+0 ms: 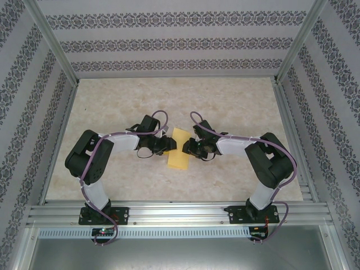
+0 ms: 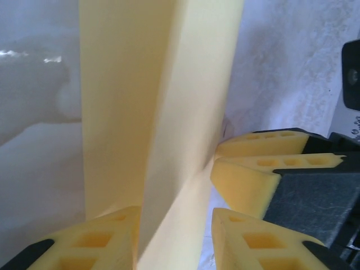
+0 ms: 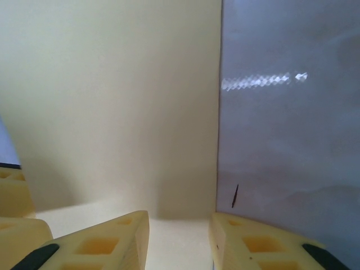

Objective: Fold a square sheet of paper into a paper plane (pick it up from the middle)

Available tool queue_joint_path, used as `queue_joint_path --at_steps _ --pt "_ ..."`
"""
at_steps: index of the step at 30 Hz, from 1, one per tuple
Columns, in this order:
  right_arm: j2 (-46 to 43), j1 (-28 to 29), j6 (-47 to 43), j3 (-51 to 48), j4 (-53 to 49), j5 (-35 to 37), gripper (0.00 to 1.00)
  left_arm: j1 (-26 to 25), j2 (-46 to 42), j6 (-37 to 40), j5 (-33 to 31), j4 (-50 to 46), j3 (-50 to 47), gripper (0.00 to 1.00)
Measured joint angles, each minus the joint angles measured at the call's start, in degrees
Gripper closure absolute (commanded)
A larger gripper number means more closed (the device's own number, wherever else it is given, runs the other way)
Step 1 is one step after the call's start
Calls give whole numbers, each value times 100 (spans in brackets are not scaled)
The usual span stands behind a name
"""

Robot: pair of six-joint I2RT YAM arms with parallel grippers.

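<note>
Both grippers, left (image 1: pixel 167 145) and right (image 1: pixel 187 147), are open at the square sheet of paper (image 1: pixel 178 151) mid-table (image 1: pixel 236 101); one lengthwise fold is made, nose and wings remain.

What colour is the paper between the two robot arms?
Plain yellow. The thin folded sheet of paper shows best in the top external view, lying on the pale table.

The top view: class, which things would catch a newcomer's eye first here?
The folded strip of thin yellow paper at the table's middle stands out, the sole bright thing on the pale marbled tabletop. The left gripper and right gripper meet it from either side.
</note>
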Motion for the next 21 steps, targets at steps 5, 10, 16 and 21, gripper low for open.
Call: queue_joint_path --at_steps 5,10,16,21 --pt "-232 7 -15 -146 39 205 58 2 138 -59 20 50 162 73" --pt "-1331 103 -181 -599 -11 874 47 2 262 -136 46 81 271 77" --pt "-2153 1084 -704 -859 203 1749 36 2 275 -151 61 85 361 77" --pt "-2035 2312 -1390 -927 352 2721 36 2 275 -149 61 81 391 77"
